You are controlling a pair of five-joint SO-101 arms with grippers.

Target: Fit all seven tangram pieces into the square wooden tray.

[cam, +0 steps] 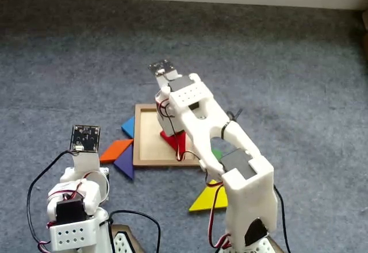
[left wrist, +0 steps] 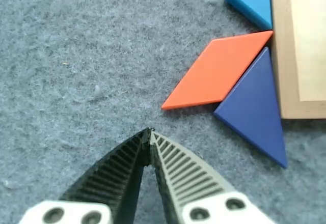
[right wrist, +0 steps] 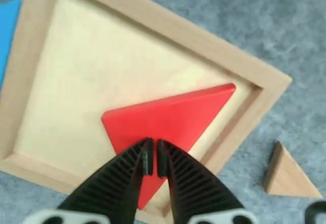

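The square wooden tray (cam: 147, 160) lies on the carpet, and a red triangle (right wrist: 168, 117) rests flat inside it near one corner. My right gripper (right wrist: 153, 155) is shut over the red triangle, with nothing between its fingers. Against the tray's outer side lie a light blue piece (left wrist: 252, 0), an orange parallelogram (left wrist: 219, 71) and a dark blue triangle (left wrist: 254, 107). My left gripper (left wrist: 149, 135) is shut over bare carpet, a little short of the orange piece. A yellow triangle (cam: 208, 198) and a green piece (cam: 216, 153) lie beside the right arm. A plain wooden triangle (right wrist: 288, 175) sits outside the tray's corner.
Grey carpet (cam: 276, 63) spreads open beyond and to the right of the tray. The right arm (cam: 218, 138) stretches over the tray's near right corner and hides part of it. Cables (cam: 138, 215) trail around both arm bases at the near edge.
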